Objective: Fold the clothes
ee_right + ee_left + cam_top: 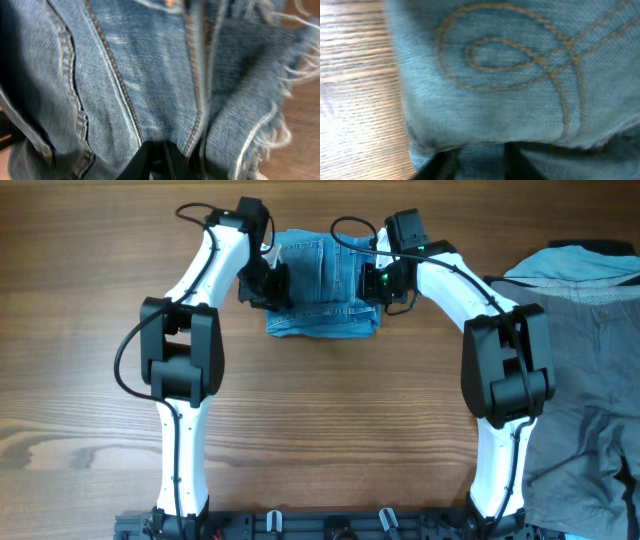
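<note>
The light-blue denim jeans (320,285) lie folded into a small stack at the back middle of the table. My left gripper (272,285) is at the stack's left edge and my right gripper (378,283) at its right edge. The left wrist view shows a stitched back pocket (520,55), and below it the left gripper (480,162) has a strip of denim between its dark fingers. In the right wrist view the right gripper (162,152) has its fingers nearly together, tips tucked into a denim fold beside the frayed hem (280,100).
Grey trousers (590,380) lie spread over the table's right side, with a pale blue garment (570,265) at their far end. Both arm bases stand at the near edge. Bare wood (80,330) lies to the left.
</note>
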